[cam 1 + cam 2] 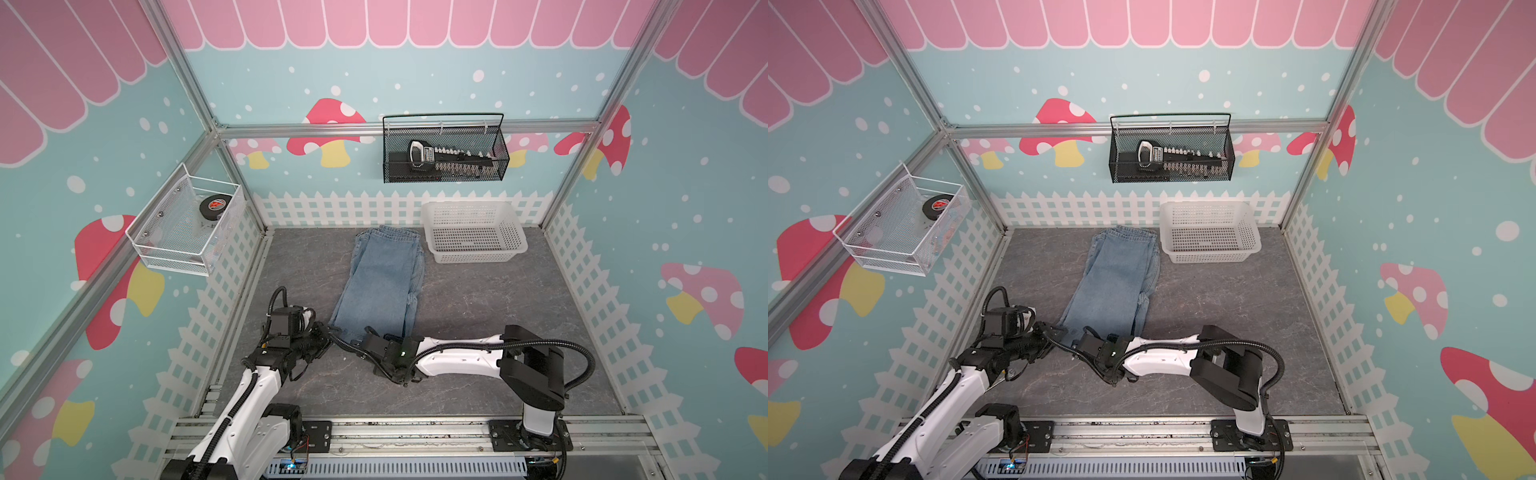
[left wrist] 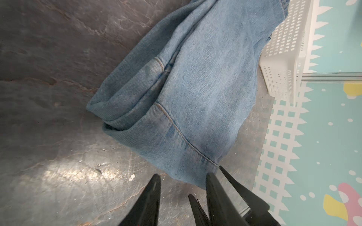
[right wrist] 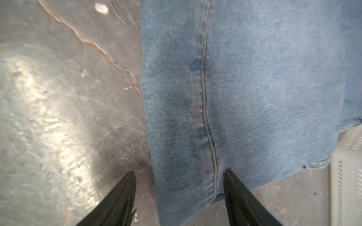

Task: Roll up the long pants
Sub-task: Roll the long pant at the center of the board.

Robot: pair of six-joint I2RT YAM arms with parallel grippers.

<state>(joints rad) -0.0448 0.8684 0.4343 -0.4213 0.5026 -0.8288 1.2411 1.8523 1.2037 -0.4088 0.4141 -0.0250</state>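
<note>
on mid grey table [image 1: 478,316]: light blue pants [image 1: 384,278], flat, folded lengthwise, waist end far back just beside white basket [image 1: 515,245], hems at near end by both grippers. left gripper [image 2: 183,181]: spread, tips at hem corner, denim edge between them, not pinching. right gripper [image 3: 179,174]: spread wide, straddling hem band at its corner, one finger [image 3: 128,182] over bare table, other on denim, not clamped. both low over near hem in both top views, close together.
</note>
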